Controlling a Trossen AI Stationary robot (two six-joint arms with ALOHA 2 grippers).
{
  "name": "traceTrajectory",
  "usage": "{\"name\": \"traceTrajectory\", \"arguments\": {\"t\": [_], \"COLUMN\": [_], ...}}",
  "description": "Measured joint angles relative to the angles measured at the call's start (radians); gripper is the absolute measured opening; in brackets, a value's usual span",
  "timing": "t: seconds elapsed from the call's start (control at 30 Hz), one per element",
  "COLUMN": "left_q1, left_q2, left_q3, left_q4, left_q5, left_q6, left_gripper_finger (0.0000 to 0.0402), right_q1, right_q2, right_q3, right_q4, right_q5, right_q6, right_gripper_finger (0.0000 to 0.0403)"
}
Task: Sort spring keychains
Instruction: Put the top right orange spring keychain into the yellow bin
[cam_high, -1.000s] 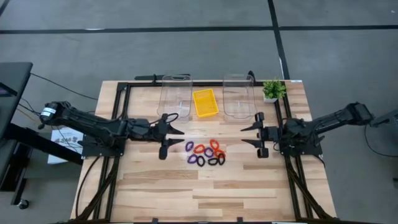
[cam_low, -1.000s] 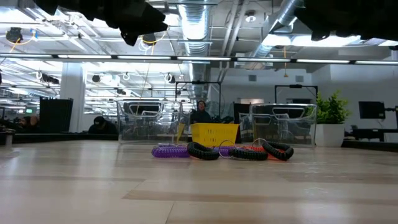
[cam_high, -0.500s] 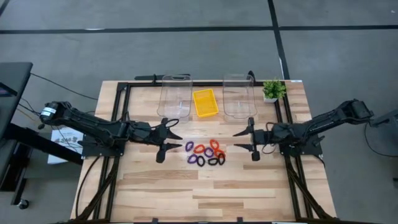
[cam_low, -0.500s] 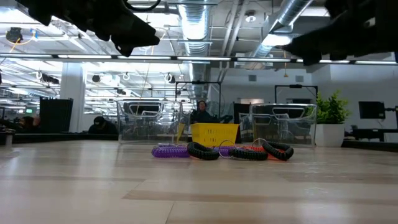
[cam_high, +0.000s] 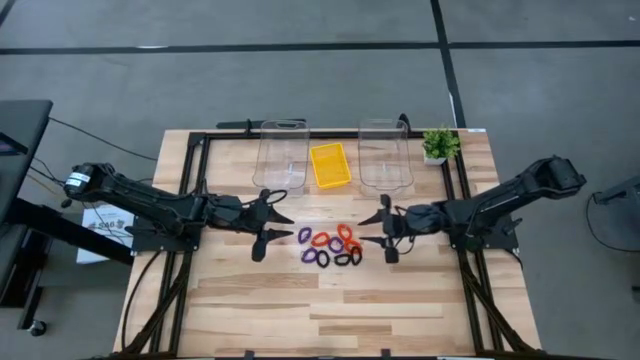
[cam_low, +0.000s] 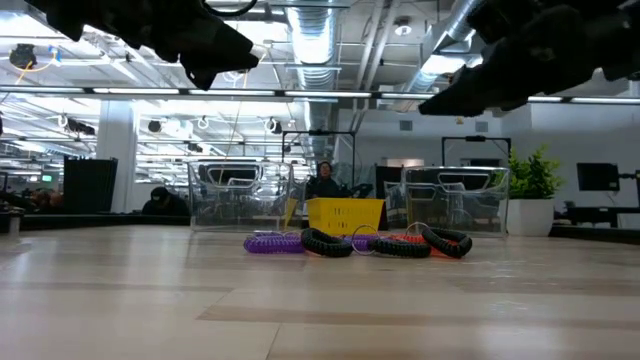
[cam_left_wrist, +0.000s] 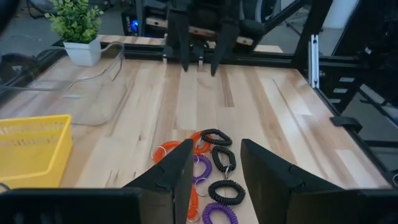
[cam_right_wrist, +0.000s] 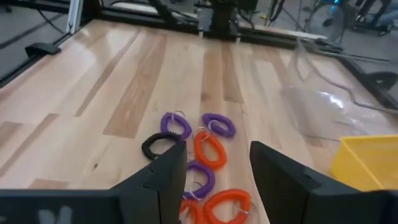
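Spring keychains (cam_high: 331, 246) sit in a loose purple/orange-red/black cluster mid tabletop (cam_high: 330, 300), in front of the yellow tray (cam_high: 330, 164) and two clear bins (cam_high: 282, 152). Left end effector (cam_high: 270, 218) just left of the cluster, fingers part open, empty. Right end effector (cam_high: 385, 230) just right of it, also part open, empty. Both look raised off the wood, hard to confirm
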Motion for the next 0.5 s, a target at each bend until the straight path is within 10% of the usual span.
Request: {"name": "traceTrajectory", "arguments": {"t": [0.5], "left_q1": [0.0], "left_q2": [0.0], "left_q3": [0.0], "left_q4": [0.036], "left_q5": [0.0], "left_q6": [-0.002], "left_gripper_finger": [0.0131], "right_q1": [-0.062], "right_q2": [0.261], "right_q3": [0.103], "right_q4": [0.069], "right_q5": [0.001], "right_q6": [-0.074], "right_gripper_finger": [0.017]}}
